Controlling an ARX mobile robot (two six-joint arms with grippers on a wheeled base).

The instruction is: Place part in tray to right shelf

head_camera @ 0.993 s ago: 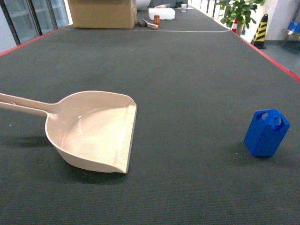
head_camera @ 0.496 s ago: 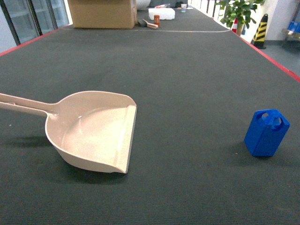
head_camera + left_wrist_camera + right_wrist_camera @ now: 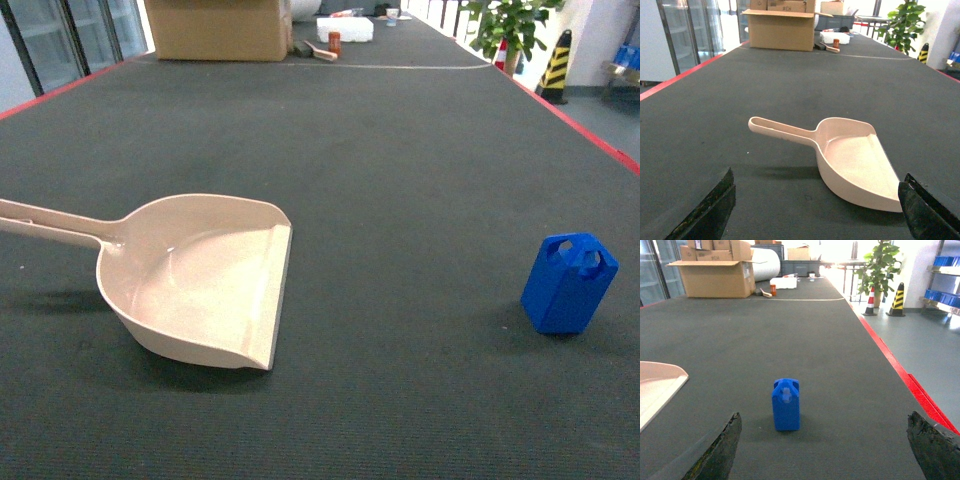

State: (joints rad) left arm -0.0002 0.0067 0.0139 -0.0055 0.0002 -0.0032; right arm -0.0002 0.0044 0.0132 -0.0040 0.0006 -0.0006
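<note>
The small bright-blue plastic hexagonal part (image 3: 569, 283) stands upright on the right side of the dark ribbed bench (image 3: 400, 150), well apart from the empty beige plastic scoop-shaped tray (image 3: 200, 280). Both claws, left gripper (image 3: 815, 210) and right gripper (image 3: 825, 450), are spread wide and hold nothing. The tall part may tip if 1 finger pushes it first.

Blue part (image 3: 568, 283) — beige tray (image 3: 200, 280).

Glossy plastic tray (image 3: 200, 285), matt ribbed mat (image 3: 400, 150)
</note>
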